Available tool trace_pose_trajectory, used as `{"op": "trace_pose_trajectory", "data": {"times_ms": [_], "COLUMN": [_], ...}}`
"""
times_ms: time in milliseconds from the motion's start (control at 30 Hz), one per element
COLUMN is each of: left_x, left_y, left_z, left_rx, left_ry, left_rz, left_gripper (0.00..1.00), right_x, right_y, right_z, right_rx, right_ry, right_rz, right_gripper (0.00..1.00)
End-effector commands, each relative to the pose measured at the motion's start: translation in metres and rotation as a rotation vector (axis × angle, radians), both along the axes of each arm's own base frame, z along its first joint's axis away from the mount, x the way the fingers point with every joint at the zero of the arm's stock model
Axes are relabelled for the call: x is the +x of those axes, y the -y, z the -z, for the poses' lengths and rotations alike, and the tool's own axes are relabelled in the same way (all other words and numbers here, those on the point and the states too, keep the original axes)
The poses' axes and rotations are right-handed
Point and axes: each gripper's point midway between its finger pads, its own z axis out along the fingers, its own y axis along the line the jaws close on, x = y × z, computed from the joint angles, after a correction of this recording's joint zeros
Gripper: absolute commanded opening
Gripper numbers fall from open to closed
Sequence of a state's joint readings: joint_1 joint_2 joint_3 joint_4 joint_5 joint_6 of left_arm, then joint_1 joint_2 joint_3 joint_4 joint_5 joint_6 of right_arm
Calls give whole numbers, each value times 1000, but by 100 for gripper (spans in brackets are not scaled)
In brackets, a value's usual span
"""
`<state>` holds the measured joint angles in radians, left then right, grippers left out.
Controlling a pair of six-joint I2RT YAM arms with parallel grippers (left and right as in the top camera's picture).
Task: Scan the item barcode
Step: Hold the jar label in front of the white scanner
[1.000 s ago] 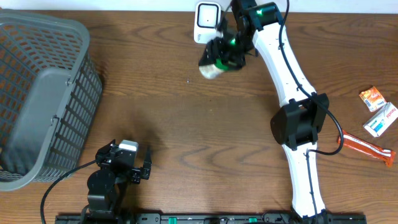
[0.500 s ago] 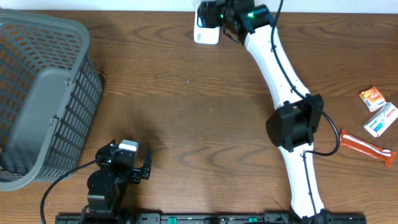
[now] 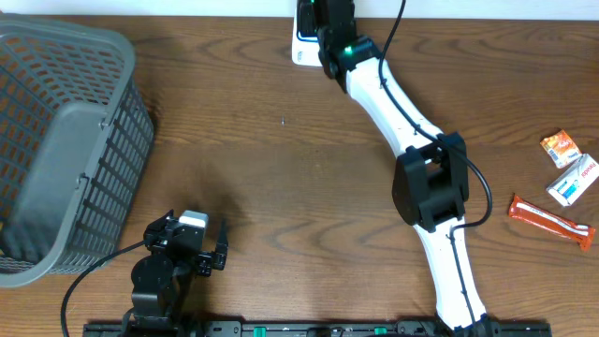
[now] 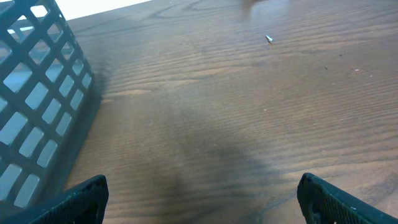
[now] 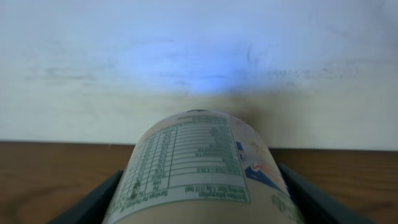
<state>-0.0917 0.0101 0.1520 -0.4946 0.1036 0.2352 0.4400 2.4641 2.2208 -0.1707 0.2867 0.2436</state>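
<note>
Holding the labelled tub [image 5: 196,165] pinched in my right hand [image 3: 329,19] at the far edge of the desk [image 3: 281,187], over the white scanner [image 3: 301,54]; my left hand [image 4: 205,202] sits spread wide near the basket [image 4: 37,106].

Far left on the surface [image 3: 281,187]: basket [image 3: 65,140]. Back edge, centre: scanner [image 3: 305,51], my right jaws over it with container [image 5: 199,168] between them. Far right: three packets [image 3: 571,178]. My left jaws front-left, beside basket.

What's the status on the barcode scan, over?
Left gripper open, parked near basket. Right gripper shut on container, held up at scanner on far table edge. No obstruction seen.
</note>
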Motion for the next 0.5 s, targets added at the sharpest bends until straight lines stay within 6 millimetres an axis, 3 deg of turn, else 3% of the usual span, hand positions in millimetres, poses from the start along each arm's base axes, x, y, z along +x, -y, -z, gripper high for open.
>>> {"op": "trace_pose_trajectory", "data": {"times_ms": [0,133,467], "left_x": [-2,-2,-2], "left_y": [1,1,1], "left_z": [7,7,7], "left_rx": [-10,-10,-10], "left_ry": [-22,-22,-22], "left_rz": [1,1,1], "left_gripper": [98,98,98], "right_x": [1,4,14], "right_y": [-1,-2,-7], "right_z": [-7,-3,21], "right_rx": [2,56,64], "right_ry": [63,97,142], "right_rz": [37,50,46], "right_gripper": [45,43,50]}}
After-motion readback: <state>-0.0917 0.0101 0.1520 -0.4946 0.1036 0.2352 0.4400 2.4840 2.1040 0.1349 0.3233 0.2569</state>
